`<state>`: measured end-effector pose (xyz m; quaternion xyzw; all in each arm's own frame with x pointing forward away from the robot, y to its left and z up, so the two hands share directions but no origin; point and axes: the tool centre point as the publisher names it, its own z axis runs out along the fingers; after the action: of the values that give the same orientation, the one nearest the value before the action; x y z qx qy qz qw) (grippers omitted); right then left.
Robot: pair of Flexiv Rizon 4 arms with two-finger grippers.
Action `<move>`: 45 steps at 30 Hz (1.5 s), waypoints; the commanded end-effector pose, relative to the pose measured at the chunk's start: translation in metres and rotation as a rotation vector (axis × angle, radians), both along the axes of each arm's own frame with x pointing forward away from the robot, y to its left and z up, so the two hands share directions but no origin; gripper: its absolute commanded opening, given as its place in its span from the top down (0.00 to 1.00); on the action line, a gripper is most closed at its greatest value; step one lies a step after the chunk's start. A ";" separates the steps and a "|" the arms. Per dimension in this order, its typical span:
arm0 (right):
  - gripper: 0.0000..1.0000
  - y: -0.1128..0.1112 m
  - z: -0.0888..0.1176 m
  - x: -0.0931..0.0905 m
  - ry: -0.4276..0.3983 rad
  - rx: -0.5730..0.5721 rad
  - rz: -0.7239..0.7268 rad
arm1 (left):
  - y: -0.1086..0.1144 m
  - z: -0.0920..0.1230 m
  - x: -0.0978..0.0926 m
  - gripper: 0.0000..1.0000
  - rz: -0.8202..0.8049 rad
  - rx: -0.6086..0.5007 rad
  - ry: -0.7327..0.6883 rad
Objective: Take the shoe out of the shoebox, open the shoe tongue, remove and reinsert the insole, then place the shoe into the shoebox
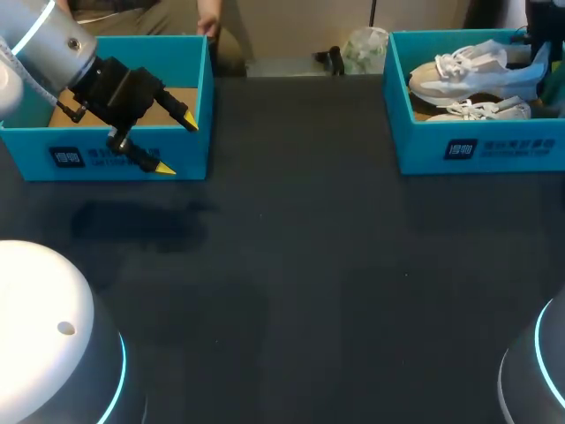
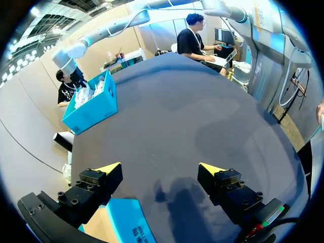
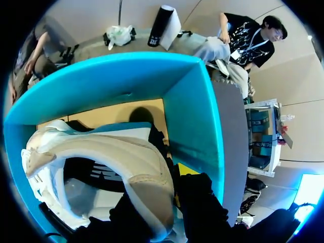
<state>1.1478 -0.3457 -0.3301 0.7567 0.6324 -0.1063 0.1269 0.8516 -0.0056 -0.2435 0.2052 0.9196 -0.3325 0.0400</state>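
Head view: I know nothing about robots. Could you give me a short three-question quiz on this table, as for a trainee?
1. True or false: the left gripper is open and holds nothing.
2. Which box holds the white shoes: A, the left shoebox, or B, the right shoebox?
3. What colour are both shoeboxes?

Key: 1 true; 2 B; 3 blue.

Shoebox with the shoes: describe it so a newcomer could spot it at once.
On the dark table, look to the far right for a turquoise cardboard shoebox. Unlike its twin at far left, whose brown floor is bare, it holds white lace-up sneakers.
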 end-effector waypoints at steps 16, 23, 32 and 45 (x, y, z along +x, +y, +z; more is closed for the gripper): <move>1.00 0.006 -0.025 0.002 0.021 0.016 0.004 | 0.000 0.001 0.000 0.00 0.000 0.003 0.000; 1.00 0.006 -0.031 0.002 0.030 0.019 -0.017 | 0.000 0.001 0.000 0.00 0.000 0.003 0.000; 1.00 0.007 -0.041 0.002 0.041 0.028 -0.047 | 0.000 0.001 0.000 0.00 0.000 0.003 0.000; 0.80 0.006 -0.041 0.007 0.018 0.029 -0.060 | 0.000 0.001 0.000 0.00 0.000 0.003 0.000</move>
<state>1.1497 -0.3390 -0.3689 0.7754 0.6127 -0.1072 0.1094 0.8516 -0.0057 -0.2435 0.2052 0.9196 -0.3325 0.0400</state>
